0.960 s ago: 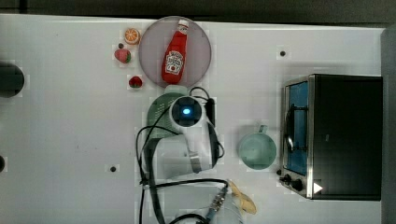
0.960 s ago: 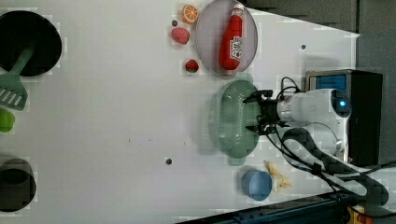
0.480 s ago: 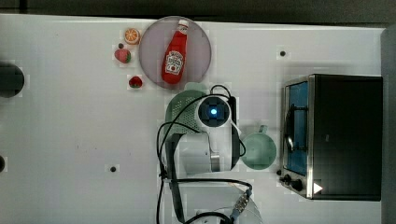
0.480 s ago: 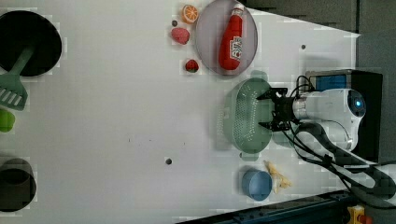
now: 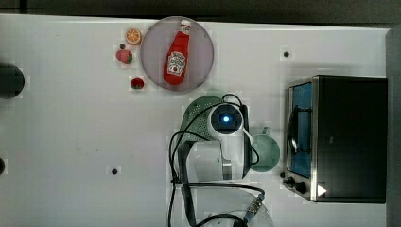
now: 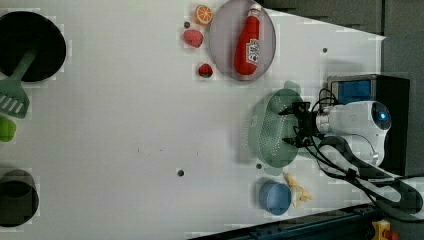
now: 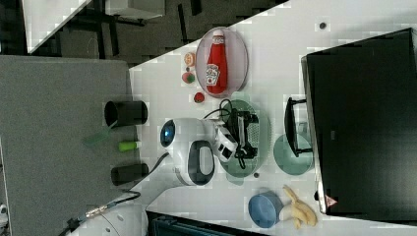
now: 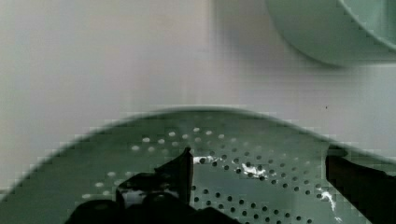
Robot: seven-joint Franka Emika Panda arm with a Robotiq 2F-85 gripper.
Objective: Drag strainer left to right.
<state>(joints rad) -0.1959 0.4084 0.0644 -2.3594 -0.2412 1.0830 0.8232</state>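
Gripper (image 6: 294,124) spread wide, fingers down inside the strainer (image 6: 270,131), holding nothing; in the wrist view both dark fingers (image 8: 180,175) stand over the perforated bottom w/ a wide gap between them, strainer (image 8: 224,163) rim curving past them. Can't tell if fingertips press on the plastic.

Strainer is pale mint-green, oval, sits on the white table (image 5: 71,132) roughly mid-table, twd the toaster oven (image 5: 338,137) side. In the top view the arm's wrist covers most of it; only part of the strainer (image 5: 198,116) shows. It lies just below the round plate (image 5: 201,52) w/ the ketchup bottle (image 5: 177,54) as the top view shows, apart from it.

Mint-green mug (image 5: 265,152) stands betw. strainer and oven, near the strainer's rim; can't tell if they touch. Right view: strainer (image 7: 258,135) just beside mug (image 7: 291,156), gripper (image 7: 244,132) over it.

Blue bowl (image 6: 275,197) and banana (image 6: 297,189) sit near the table edge by the robot base. Orange slice (image 5: 134,36) and two strawberries (image 5: 124,56) lie beside the plate, well apart from strainer.
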